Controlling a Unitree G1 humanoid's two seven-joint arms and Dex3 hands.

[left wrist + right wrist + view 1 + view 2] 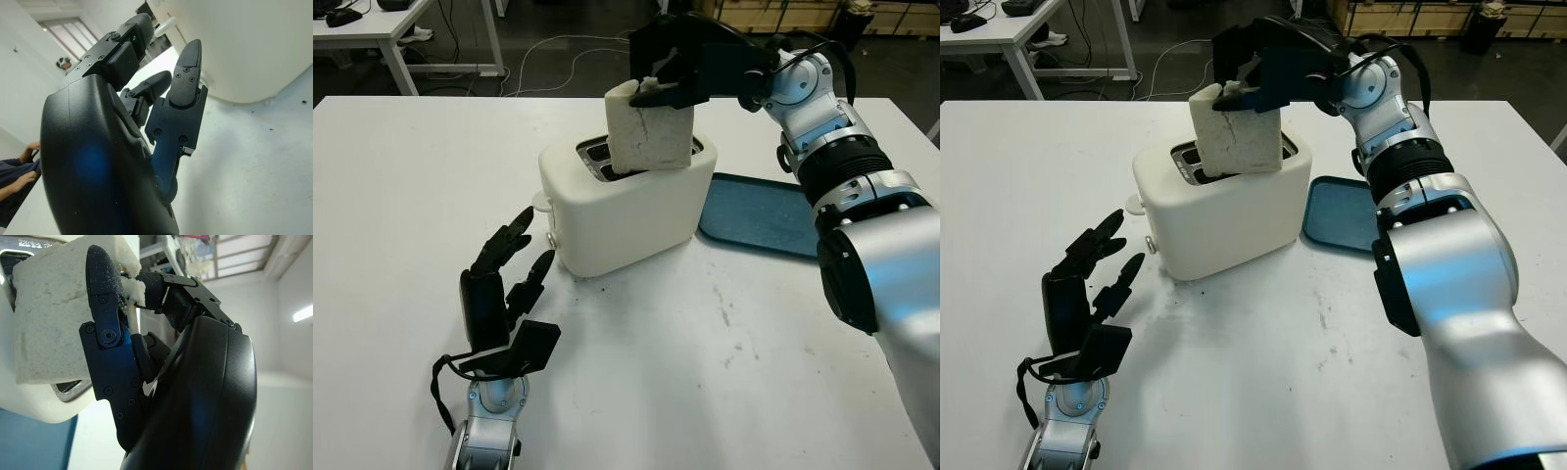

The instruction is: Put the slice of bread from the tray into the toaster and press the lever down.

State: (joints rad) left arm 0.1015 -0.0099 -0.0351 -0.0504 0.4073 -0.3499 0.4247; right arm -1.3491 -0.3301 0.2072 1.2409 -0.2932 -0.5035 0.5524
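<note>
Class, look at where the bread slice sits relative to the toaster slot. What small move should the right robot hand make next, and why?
Probably lower it straight down. The right robot hand grips the pale, cracked slice of bread by its top edge, and its lower edge is just at a slot of the white plastic toaster, most of it above. The left robot hand is open beside the toaster.

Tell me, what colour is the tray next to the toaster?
The tray is dark blue, clearest in the left eye view.
</note>
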